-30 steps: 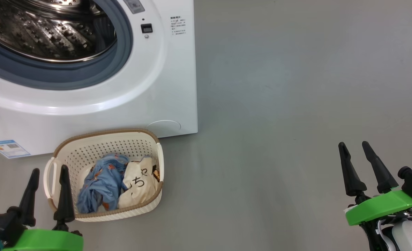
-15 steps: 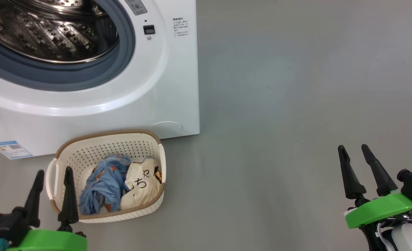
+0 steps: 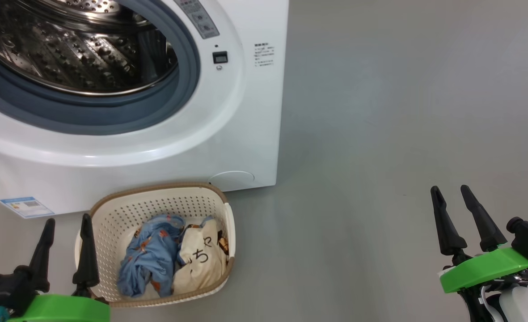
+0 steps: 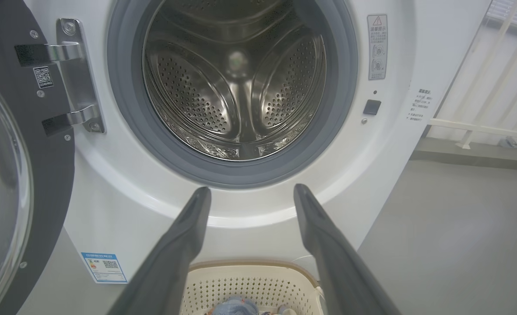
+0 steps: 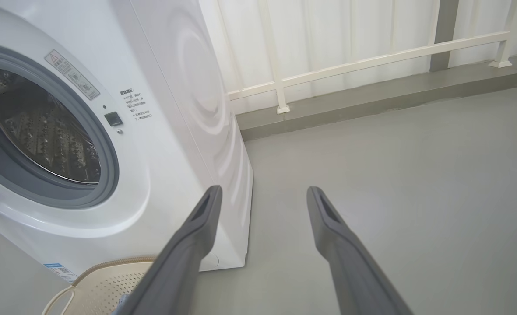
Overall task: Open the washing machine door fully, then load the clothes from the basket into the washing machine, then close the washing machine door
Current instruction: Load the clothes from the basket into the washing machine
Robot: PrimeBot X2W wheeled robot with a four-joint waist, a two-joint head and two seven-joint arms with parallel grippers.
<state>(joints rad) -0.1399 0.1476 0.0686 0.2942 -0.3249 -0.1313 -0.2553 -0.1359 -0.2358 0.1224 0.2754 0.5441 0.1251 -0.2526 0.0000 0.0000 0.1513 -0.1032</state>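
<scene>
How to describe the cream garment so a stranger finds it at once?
Start at the white washing machine; on the floor before it stands a cream perforated basket. Two garments lie inside. The cream garment is the right one in the head view, with black characters, unlike the light blue garment beside it.

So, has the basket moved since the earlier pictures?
No. The basket sits in the same spot against the washing machine; the whole view shifted, so the camera moved.

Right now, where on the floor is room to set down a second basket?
Free: the bare grey floor right of the big white washing machine, up to the right tool. Tight: before the machine, where the cream perforated plastic basket stands close, the left tool at its left rim.
</scene>
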